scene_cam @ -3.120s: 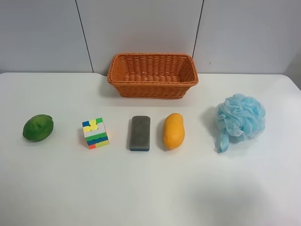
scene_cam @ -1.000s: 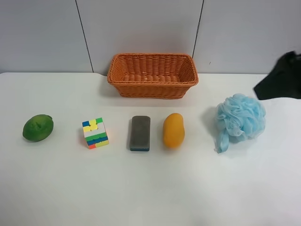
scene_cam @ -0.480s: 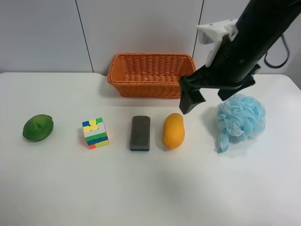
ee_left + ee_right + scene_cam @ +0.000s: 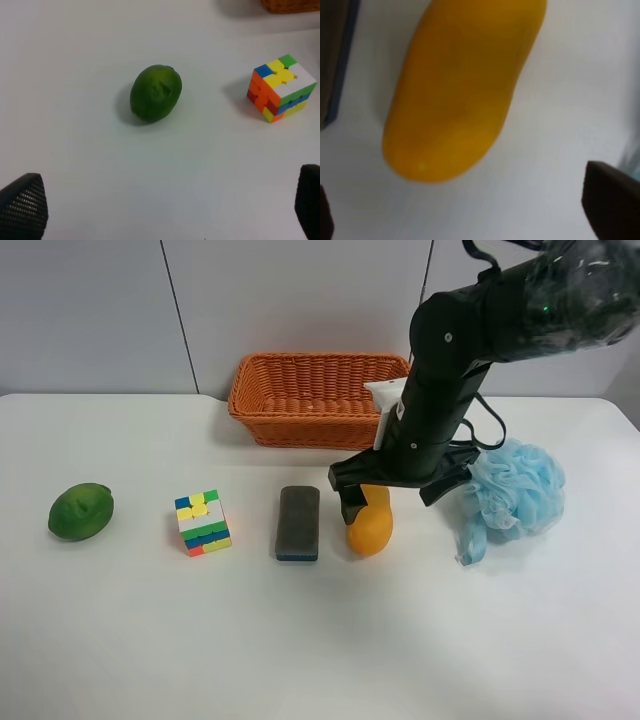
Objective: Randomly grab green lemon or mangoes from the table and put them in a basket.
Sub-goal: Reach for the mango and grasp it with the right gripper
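Observation:
The orange-yellow mango (image 4: 369,525) lies on the white table (image 4: 300,640) in front of the wicker basket (image 4: 324,400). My right gripper (image 4: 392,498) is open and low over the mango's far end. In the right wrist view the mango (image 4: 465,85) fills the upper left and middle of the frame, its end still short of the open gripper (image 4: 470,210) and not touching it. The green lemon (image 4: 81,511) lies at the exterior high view's far left. In the left wrist view my left gripper (image 4: 165,205) is open and empty, well short of the lemon (image 4: 156,92).
A Rubik's cube (image 4: 203,522) and a grey eraser block (image 4: 298,522) lie between the lemon and the mango. The eraser is close beside the mango. A blue bath pouf (image 4: 512,490) sits just beyond the right arm. The basket looks empty.
The right arm came into view from the right, swung over the pouf and dropped down onto the mango with its jaws open. The fruits have not moved.

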Controlling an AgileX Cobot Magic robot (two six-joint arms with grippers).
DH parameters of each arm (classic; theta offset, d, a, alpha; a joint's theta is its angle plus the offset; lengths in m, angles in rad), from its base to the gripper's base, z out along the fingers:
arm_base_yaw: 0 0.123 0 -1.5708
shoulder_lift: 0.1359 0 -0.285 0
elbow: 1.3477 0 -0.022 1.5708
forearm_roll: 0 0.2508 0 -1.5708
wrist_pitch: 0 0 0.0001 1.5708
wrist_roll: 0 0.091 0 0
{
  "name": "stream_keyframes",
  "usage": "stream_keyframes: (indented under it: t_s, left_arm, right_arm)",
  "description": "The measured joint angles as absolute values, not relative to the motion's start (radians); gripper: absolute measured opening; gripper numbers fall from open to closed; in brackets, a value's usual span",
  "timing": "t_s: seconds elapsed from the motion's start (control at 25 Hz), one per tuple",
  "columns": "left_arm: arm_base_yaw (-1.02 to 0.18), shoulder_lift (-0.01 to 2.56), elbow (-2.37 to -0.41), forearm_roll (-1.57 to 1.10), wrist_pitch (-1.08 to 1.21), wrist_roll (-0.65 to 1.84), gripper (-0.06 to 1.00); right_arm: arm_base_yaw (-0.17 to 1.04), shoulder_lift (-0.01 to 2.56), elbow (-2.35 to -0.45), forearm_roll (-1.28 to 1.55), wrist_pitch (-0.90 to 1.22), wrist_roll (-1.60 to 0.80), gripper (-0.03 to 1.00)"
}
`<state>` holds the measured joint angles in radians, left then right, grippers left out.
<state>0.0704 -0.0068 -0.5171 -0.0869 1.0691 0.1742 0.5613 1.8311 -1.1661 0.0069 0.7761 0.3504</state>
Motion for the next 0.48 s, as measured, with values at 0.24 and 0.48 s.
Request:
stream_keyframes:
  t_s: [0.24,0.48]
  left_arm:
    - [0.07,-0.007,-0.517,-0.087,1.069,0.174,0.99]
    - [0.07,-0.007,-0.517,-0.087,1.069,0.174,0.99]
  right_arm:
    - [0.561,1.908,-1.166,-0.035,0.701,0.428,0.99]
    - [0.561,1.972,-1.167,-0.036,0.634,0.435,0.99]
